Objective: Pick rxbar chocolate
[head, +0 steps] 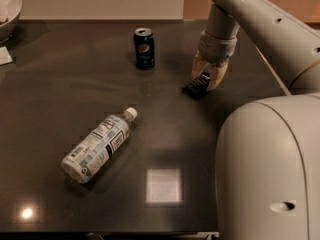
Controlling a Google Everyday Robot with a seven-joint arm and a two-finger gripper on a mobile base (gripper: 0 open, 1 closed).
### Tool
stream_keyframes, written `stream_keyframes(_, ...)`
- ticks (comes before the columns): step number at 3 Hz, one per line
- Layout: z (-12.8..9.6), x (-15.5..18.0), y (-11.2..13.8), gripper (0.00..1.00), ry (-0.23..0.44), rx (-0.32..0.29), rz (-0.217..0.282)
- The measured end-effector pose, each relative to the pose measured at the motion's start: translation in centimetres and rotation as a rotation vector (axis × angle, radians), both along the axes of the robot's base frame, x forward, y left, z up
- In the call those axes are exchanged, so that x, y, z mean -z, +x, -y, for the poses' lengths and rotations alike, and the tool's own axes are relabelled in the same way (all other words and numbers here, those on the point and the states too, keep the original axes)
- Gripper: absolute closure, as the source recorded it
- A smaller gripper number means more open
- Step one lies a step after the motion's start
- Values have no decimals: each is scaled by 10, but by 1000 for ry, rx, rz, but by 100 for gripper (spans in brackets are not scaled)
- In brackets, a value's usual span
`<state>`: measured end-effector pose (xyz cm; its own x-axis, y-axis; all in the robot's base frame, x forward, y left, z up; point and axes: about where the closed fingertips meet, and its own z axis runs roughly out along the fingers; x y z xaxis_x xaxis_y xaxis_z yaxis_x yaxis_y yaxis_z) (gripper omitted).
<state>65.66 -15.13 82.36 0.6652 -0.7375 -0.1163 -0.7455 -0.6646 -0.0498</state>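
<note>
The rxbar chocolate (196,86) is a small flat black bar lying on the dark table (165,134), to the right of the blue Pepsi can (144,48). My gripper (205,77) reaches down from the arm at the upper right, with its tan fingers (196,65) on either side of the bar's far end. The jaws are part open around the bar. The bar's near end sticks out to the lower left, low over the table.
A clear water bottle (98,144) with a white label lies on its side at the centre left. A bowl (9,11) stands at the far left corner. My robot's pale body (270,169) fills the lower right. The table's right edge runs behind the arm.
</note>
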Motion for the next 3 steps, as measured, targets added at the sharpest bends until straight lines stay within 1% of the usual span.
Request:
stream_keyframes(1,0,-1,0,60,0,1,0)
stream_keyframes(2,0,-1,0,82,0,1,0)
stream_keyframes(3,4,-36,-31,100,118,50,22)
